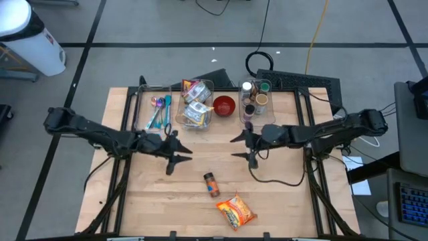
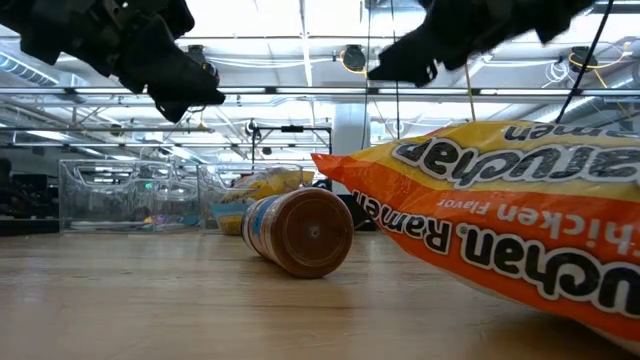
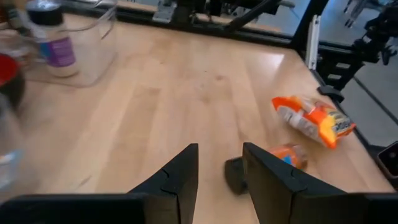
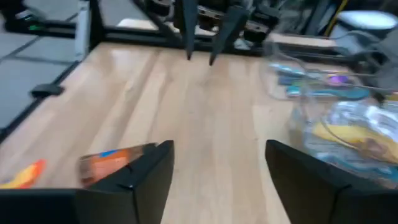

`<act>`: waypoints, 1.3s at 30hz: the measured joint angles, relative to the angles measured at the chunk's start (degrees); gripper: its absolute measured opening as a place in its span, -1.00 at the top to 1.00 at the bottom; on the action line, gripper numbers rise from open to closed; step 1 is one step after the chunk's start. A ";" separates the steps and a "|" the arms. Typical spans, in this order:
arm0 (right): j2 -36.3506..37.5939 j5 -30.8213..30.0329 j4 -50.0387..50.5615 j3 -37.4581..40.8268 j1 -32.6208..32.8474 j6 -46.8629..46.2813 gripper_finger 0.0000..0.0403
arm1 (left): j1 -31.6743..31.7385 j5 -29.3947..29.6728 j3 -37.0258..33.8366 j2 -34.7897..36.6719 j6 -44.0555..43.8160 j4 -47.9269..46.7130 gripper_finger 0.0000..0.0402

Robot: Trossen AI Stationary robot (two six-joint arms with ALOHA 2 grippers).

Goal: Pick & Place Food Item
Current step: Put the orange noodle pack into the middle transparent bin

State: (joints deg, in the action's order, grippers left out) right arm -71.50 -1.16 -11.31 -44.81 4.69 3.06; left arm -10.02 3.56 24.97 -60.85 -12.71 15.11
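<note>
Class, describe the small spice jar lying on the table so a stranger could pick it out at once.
Start at the wooden table, then the open stretch in front of the clear bins. The spice jar lies there on its side. Unlike the flat orange ramen packet beside it, it is a small black-capped cylinder.

ramen packet (image 1: 236, 211): 1, orange, on table
spice jar (image 1: 211, 184): 1, lying on its side
clear bins (image 1: 196, 105): 3, along the far edge
red bowl (image 1: 224, 105): 1
robot arms: 2
left gripper (image 1: 175, 159): 1
right gripper (image 1: 242, 146): 1
wooden table (image 1: 281, 201): 1
bottles in right bin (image 1: 254, 96): count unclear
</note>
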 joint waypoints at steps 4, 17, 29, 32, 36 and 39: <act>0.04 5.53 7.87 -4.43 2.15 -1.17 -0.37 | -4.23 3.91 0.02 -4.31 -2.47 6.13 0.35; -10.05 19.45 11.29 -2.97 7.55 -12.60 -0.34 | -13.38 13.71 0.07 -13.86 -8.85 21.09 0.35; -24.39 28.18 -4.63 -2.50 12.02 -15.68 -0.32 | -15.41 14.96 8.21 -23.24 -8.66 22.02 0.35; -25.32 28.43 -5.76 -2.43 12.59 -16.51 -0.29 | -15.41 14.94 11.66 -25.30 -8.61 18.47 0.35; -25.63 28.28 -6.07 -2.43 13.00 -16.27 -0.22 | -15.41 14.49 14.50 -27.55 -8.60 16.07 0.35; -25.66 28.16 -6.01 -2.43 13.26 -16.18 -0.10 | -15.41 14.46 15.34 -28.10 -8.37 15.92 0.35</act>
State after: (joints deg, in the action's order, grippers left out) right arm -97.16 27.00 -17.32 -47.24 17.95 -13.12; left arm -25.43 18.02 40.32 -88.95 -21.08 31.03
